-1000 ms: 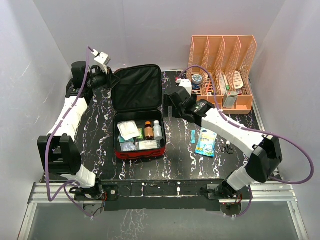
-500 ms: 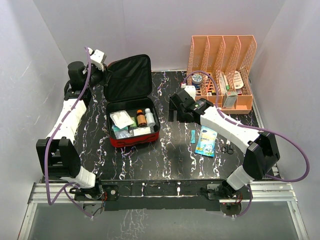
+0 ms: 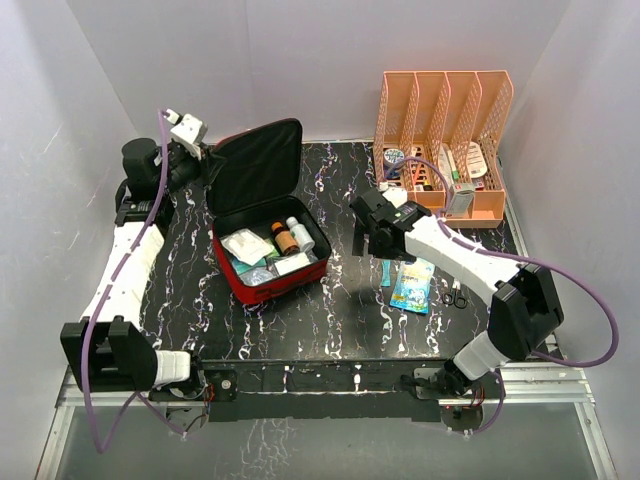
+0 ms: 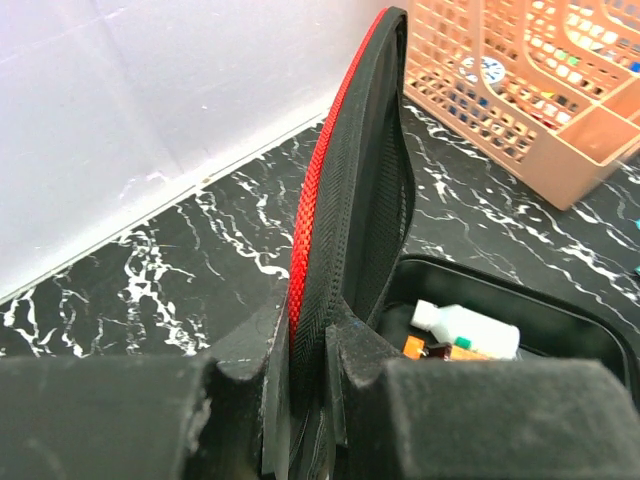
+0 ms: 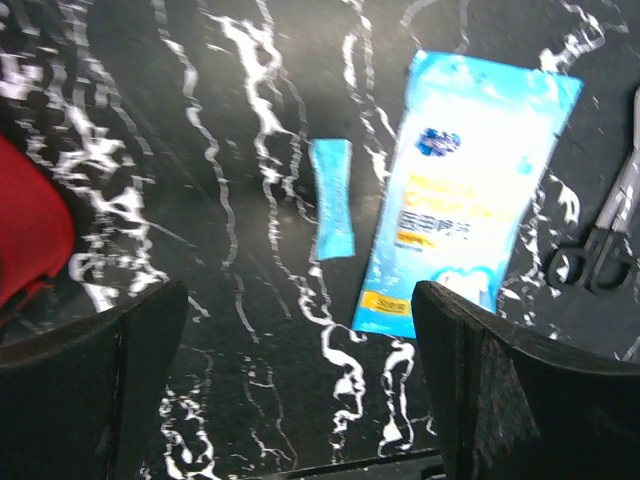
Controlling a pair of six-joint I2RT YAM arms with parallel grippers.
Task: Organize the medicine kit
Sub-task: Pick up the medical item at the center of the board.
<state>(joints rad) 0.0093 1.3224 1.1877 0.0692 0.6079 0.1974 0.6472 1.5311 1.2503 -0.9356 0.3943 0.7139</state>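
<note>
The left pincer (image 4: 310,375) is clamped on the edge of the medicine kit's (image 3: 285,285) raised lid (image 3: 255,165), left of centre in the overhead frame. The kit lies open on the tabletop (image 3: 330,320), with bottles (image 3: 290,235) and white pouches (image 3: 243,245) inside. The right pincer (image 5: 300,380) hangs wide open above a small blue sachet (image 5: 332,210) and a blue packet (image 5: 455,200). Scissors (image 5: 600,240) lie at the right edge.

Medicine kit (image 5: 30,230) mostly beyond left edge
</note>
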